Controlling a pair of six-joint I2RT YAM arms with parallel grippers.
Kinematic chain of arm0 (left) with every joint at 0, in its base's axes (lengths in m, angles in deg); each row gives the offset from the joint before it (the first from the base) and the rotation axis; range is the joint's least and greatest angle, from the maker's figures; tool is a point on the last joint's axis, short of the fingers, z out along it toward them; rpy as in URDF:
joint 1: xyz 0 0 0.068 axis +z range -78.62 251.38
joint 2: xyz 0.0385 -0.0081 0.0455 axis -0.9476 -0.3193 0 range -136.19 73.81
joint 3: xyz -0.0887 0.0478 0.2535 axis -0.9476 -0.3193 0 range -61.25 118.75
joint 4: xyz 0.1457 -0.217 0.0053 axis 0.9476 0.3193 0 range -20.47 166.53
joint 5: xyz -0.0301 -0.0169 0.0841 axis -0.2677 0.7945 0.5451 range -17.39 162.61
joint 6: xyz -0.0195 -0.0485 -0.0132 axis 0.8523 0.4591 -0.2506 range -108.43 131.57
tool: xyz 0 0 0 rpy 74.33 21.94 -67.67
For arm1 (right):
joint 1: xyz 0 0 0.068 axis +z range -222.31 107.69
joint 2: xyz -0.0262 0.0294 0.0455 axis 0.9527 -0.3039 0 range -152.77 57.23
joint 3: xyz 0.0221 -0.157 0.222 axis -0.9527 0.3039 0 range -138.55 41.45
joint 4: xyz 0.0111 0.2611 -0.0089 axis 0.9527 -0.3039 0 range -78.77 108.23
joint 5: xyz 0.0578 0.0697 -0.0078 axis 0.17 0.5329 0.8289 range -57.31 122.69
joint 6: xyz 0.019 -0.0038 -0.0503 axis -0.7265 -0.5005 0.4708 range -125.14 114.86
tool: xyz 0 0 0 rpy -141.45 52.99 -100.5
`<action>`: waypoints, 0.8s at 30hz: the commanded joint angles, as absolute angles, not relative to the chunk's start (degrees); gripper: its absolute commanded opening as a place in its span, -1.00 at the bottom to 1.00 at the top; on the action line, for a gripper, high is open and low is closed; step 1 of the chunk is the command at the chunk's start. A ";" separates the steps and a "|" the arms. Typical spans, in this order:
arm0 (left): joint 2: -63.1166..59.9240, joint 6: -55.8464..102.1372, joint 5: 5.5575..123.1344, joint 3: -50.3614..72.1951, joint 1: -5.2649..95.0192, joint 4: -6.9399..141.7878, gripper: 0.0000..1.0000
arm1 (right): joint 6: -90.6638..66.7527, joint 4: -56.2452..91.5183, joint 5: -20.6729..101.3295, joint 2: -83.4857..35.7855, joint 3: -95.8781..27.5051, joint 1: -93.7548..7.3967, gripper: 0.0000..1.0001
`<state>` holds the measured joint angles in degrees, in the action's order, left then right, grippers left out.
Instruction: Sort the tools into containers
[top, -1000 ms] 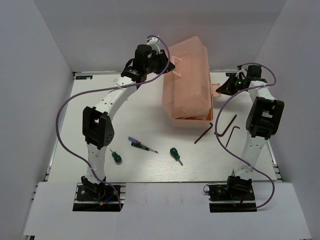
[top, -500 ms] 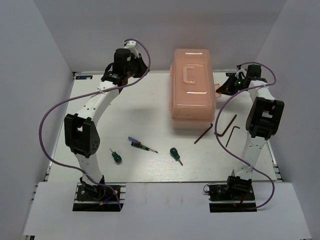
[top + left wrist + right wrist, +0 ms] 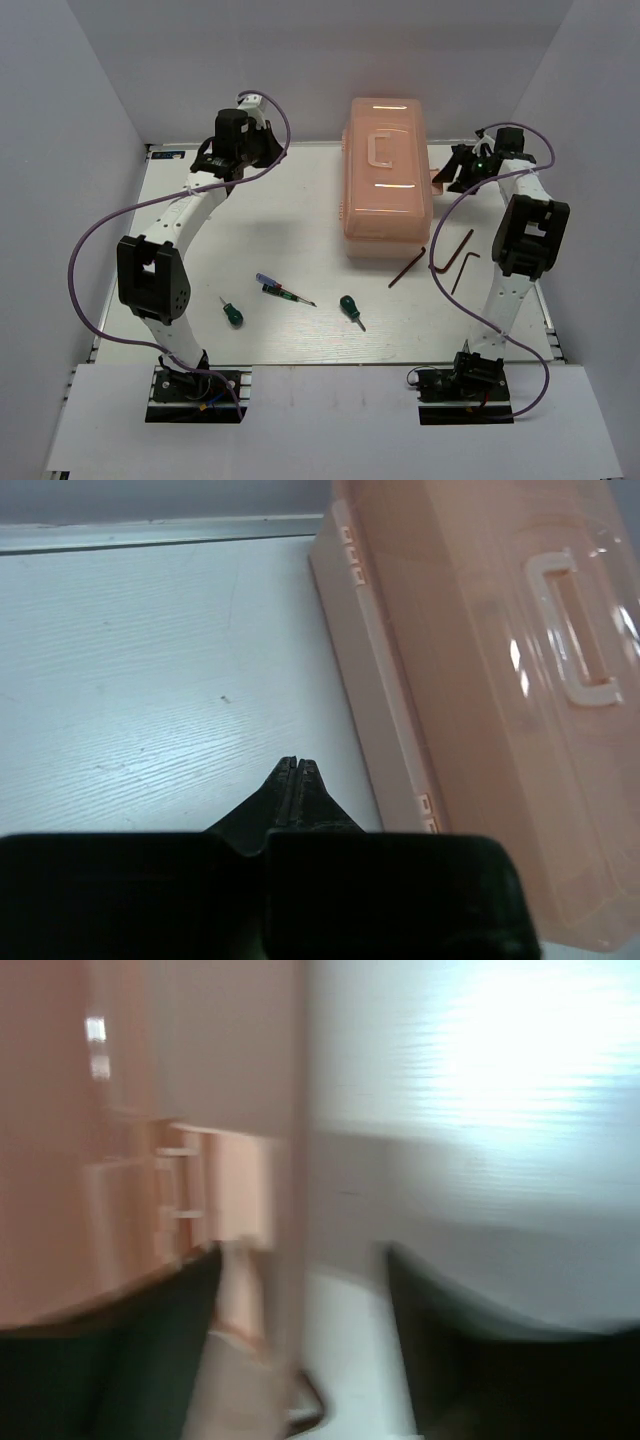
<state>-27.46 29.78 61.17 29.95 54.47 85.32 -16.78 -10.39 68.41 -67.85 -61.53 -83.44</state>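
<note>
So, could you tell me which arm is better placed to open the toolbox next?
Probably the right: the right gripper sits open at the latch side of the toolbox, while the left gripper is shut and apart from it.

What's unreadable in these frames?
- toolbox compartments: top view, the box is shut over them.
- right gripper touching the toolbox or not: right wrist view, motion-blurred.
- hex keys, their sizes: top view, too small.
- screwdrivers, their tip types: top view, too small.

Glossy translucent plastic toolbox point(image 3: 388, 200), matt white faintly grained table point(image 3: 280, 230), hex keys point(image 3: 463, 257) perhaps dark metal
</note>
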 commanded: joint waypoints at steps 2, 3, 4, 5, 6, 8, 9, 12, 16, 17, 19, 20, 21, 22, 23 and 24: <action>-23.92 29.41 52.16 29.11 54.68 81.58 -0.78 | -8.24 -7.81 52.59 -56.21 -56.51 -84.52 0.81; -23.92 30.02 51.08 28.49 54.68 80.52 -0.52 | -5.78 -5.96 49.68 -53.80 -54.90 -84.44 0.81; -23.92 30.02 50.29 27.96 54.68 79.56 0.00 | -5.41 -3.07 48.61 -51.60 -52.62 -83.91 0.81; -23.92 30.54 49.59 27.96 54.68 78.85 0.23 | -0.27 -1.91 45.20 -47.84 -52.16 -83.30 0.81; -24.53 30.55 49.58 27.96 54.07 77.89 0.35 | 1.17 -1.46 44.91 -44.67 -51.81 -83.12 0.81; -25.15 31.07 47.48 27.96 53.45 76.74 0.71 | 2.67 -0.93 45.17 -40.60 -52.24 -82.24 0.81; -25.68 31.77 46.51 27.96 53.45 76.21 0.71 | 3.81 -1.19 47.95 -38.42 -53.11 -81.19 0.81; -27.70 34.58 42.21 27.96 53.45 72.18 0.75 | 0.86 -4.51 54.99 -36.55 -57.49 -77.78 0.60; -29.29 40.55 35.54 25.94 52.92 62.10 0.65 | -8.27 -10.06 61.32 -42.15 -70.57 -72.40 -0.08; -30.24 41.70 34.21 25.15 52.92 60.32 0.43 | -9.61 -12.33 61.77 -43.39 -74.79 -69.87 -0.27; -32.27 44.86 30.26 25.14 52.40 55.24 -0.26 | -14.62 -14.55 62.65 -49.35 -79.64 -66.44 -0.45; -33.06 45.40 29.55 25.84 52.39 54.68 -0.38 | -15.85 -13.68 62.31 -49.73 -78.62 -65.46 -0.48; -34.54 45.40 28.15 26.46 51.87 54.67 -0.40 | -16.56 -12.45 61.00 -49.65 -77.39 -64.67 -0.49; -35.17 45.40 27.61 27.77 51.86 54.67 -0.40 | -18.05 -10.53 59.68 -50.17 -75.73 -62.22 -0.49; -35.78 45.40 27.61 28.56 51.34 54.67 -0.32 | -18.84 -9.99 59.32 -50.61 -75.62 -61.59 -0.35; -36.31 45.40 27.61 29.09 51.34 54.67 0.08 | -20.24 -9.72 58.88 -50.96 -75.71 -60.80 -0.19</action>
<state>-35.68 43.03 32.16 26.23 52.24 58.50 -14.29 -8.20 59.67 -48.76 -76.81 -62.92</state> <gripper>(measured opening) 0.468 0.362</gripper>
